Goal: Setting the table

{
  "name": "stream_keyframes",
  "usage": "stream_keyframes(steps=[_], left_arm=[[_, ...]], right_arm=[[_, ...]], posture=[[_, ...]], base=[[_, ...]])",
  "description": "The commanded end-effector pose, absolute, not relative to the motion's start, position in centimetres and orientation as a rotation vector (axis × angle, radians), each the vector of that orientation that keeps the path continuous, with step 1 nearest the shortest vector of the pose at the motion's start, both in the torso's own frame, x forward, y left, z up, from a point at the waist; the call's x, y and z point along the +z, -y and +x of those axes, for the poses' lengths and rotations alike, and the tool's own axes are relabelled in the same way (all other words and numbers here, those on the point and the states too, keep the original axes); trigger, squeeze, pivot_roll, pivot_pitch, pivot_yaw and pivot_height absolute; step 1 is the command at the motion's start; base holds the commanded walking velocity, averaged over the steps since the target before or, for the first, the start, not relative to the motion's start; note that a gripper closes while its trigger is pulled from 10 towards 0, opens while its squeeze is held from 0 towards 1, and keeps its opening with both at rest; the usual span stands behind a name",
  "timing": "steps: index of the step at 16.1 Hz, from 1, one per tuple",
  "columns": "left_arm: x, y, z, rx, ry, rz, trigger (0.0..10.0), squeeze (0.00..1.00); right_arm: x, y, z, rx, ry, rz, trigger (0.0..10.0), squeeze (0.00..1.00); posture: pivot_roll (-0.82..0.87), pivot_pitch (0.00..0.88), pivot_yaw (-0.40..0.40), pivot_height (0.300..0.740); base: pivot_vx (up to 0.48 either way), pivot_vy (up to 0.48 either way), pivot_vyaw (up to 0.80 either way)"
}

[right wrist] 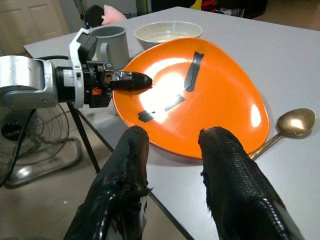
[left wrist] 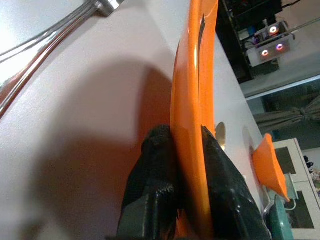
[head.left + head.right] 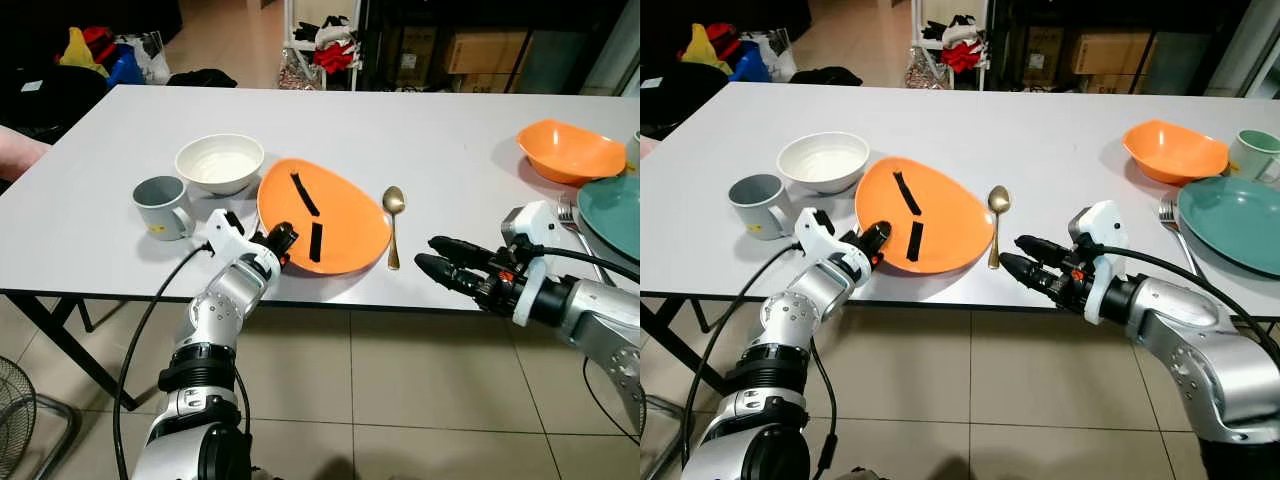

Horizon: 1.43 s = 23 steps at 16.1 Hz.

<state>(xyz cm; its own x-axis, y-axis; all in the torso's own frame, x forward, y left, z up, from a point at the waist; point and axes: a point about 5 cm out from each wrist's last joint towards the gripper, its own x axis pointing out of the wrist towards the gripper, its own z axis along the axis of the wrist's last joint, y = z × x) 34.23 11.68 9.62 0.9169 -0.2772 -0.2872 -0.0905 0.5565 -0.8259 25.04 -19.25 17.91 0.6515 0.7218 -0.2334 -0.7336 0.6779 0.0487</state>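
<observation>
A flat orange oval plate with 2 black tape strips is held up near the front edge of the white rectangular table. The left gripper pinches the plate's rim at about 8 o'clock, 1 finger above and 1 below. A gold metal spoon lies just beside the plate at 3 o'clock; a white ceramic bowl and a grey mug sit toward 10 o'clock. The right gripper hovers off the table's front edge, fingers apart, holding nothing.
</observation>
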Motion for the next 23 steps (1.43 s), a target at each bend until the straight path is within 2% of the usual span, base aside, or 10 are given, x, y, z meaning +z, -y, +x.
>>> stream_keyframes(steps=[1, 2, 3, 4, 17, 23], left_arm=[[10.6, -11.7, 34.9, -0.120, -0.380, -0.990, 10.0, 0.00], [10.3, -11.6, 34.9, -0.126, -0.389, -1.008, 10.0, 0.11], [10.1, -11.6, 35.0, -0.118, -0.400, -1.005, 10.0, 0.48], [9.9, -11.7, 35.1, -0.108, -0.409, -1.008, 10.0, 1.00], [7.9, -14.0, 34.7, -0.019, -0.458, -0.936, 10.0, 1.00], [7.1, -15.7, 33.4, 0.018, -0.463, -0.894, 10.0, 1.00]], right_arm=[[18.2, 19.2, 24.8, 0.836, -0.244, -0.059, 10.0, 0.00], [18.2, 19.2, 24.6, 0.839, -0.247, -0.062, 10.0, 0.00], [18.1, 19.3, 24.5, 0.838, -0.250, -0.062, 10.0, 0.00], [18.1, 19.2, 24.5, 0.836, -0.251, -0.061, 10.0, 0.00], [17.9, 19.1, 24.6, 0.843, -0.256, -0.064, 10.0, 0.00], [17.8, 18.9, 24.9, 0.847, -0.255, -0.067, 10.0, 0.00]], posture=[[-0.17, 0.017, 0.069, 0.740], [-0.17, 0.018, 0.070, 0.740], [-0.17, 0.021, 0.071, 0.740], [-0.17, 0.021, 0.070, 0.740], [-0.16, 0.017, 0.062, 0.740], [-0.14, 0.000, 0.056, 0.740]], base=[[0.000, 0.000, 0.00], [0.000, 0.000, 0.00], [0.000, 0.000, 0.00], [0.000, 0.000, 0.00], [0.000, 0.000, 0.00], [0.000, 0.000, 0.00]])
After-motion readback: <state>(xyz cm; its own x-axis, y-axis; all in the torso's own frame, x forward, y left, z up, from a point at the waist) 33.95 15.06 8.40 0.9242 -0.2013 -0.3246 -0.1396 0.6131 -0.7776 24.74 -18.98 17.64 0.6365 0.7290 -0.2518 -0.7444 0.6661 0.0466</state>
